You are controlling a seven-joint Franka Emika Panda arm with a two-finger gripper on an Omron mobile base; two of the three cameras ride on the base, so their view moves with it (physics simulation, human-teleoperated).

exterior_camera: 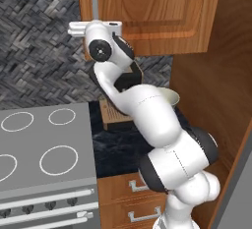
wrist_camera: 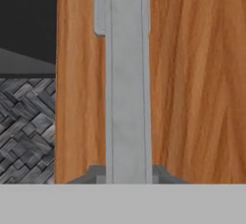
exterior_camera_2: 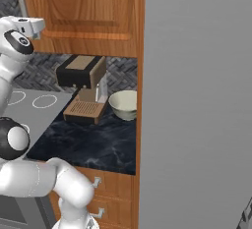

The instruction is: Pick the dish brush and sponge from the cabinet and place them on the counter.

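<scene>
Gripping the cabinet [exterior_camera: 162,12] handle [wrist_camera: 127,83], the claw [exterior_camera: 93,22] sits clamped tight.

Brown cabinet [exterior_camera: 162,12] door shut (grey bar handle [wrist_camera: 126,79]); glossy counter [exterior_camera_2: 93,142] below.

A grey stovetop with white rings [exterior_camera: 42,144] sits left of the dark stone slab. A grey herringbone tile backsplash [exterior_camera: 39,51] covers the wall behind. On the slab stand a black and tan coffee machine with a slatted drip tray at its base, and a pale round bowl [exterior_camera_2: 123,104] just beside the tray. Brown wooden drawers with grey handles [exterior_camera: 133,199] lie below.
</scene>
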